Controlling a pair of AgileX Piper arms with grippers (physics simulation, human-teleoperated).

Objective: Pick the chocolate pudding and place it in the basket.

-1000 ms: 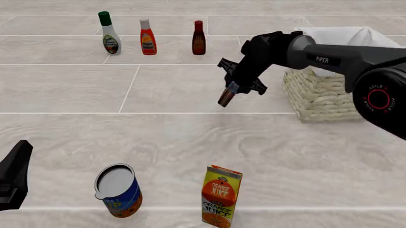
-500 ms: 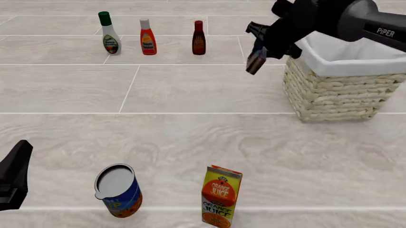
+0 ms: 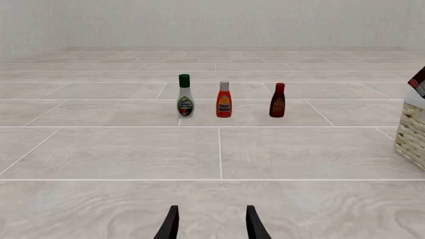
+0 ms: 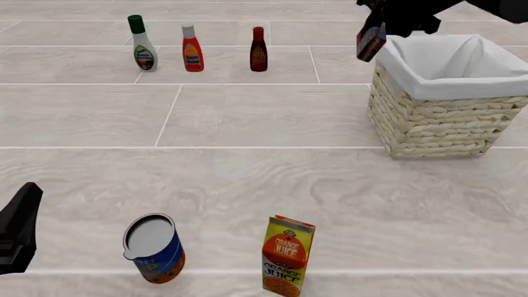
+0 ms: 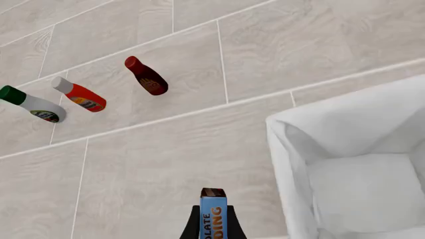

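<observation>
Chocolate pudding [image 4: 370, 42] held aloft, clamped in right pincer [image 4: 381, 31], just outside basket [image 4: 429, 117] rim's left far corner. Releasing here risks clipping the white liner and falling to the table. Left pincer [image 3: 211, 226] open, empty.

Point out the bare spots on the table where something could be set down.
Widest bare stretch: mid-table, bordered by the three bottles, basket, can and orange juice carton. More bare table right of the carton, before the basket. The bottle row is crowded.
</observation>
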